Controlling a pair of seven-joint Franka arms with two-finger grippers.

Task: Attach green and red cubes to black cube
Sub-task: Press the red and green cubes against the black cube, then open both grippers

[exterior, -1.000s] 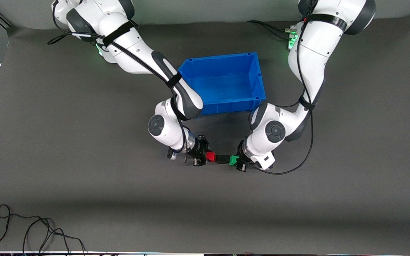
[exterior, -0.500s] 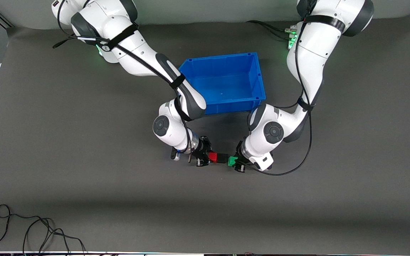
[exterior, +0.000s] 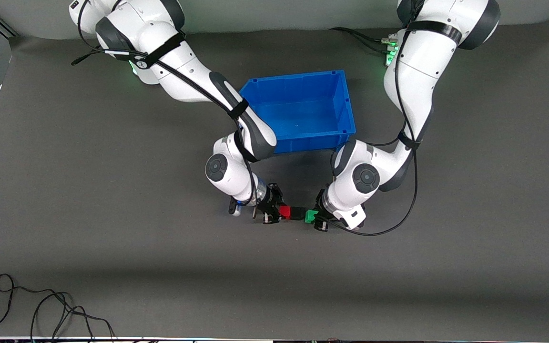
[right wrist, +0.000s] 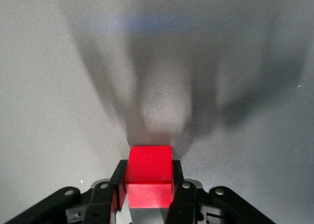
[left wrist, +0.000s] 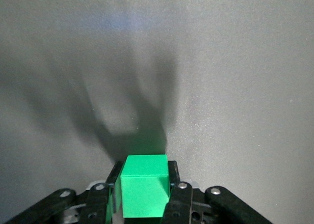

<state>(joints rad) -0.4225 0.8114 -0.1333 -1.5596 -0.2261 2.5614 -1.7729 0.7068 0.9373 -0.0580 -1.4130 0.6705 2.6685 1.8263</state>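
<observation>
no writing legible | left claw [exterior: 313, 216] grips green cube [exterior: 309, 216] | right claw [exterior: 274, 211] grips red cube [exterior: 284, 211]

one red cube [exterior: 284, 211], clamped between the right gripper's [exterior: 278, 212] fingers. one green cube [exterior: 310, 216], clamped between the left gripper's [exterior: 313, 217] fingers. one black cube [exterior: 296, 213], sitting between the two grippers and their coloured cubes. one blue bin [exterior: 346, 102], past both grippers toward the robots' bases. two arms, two grippers. one loose cable [exterior: 41, 309], well apart from both grippers.
</observation>
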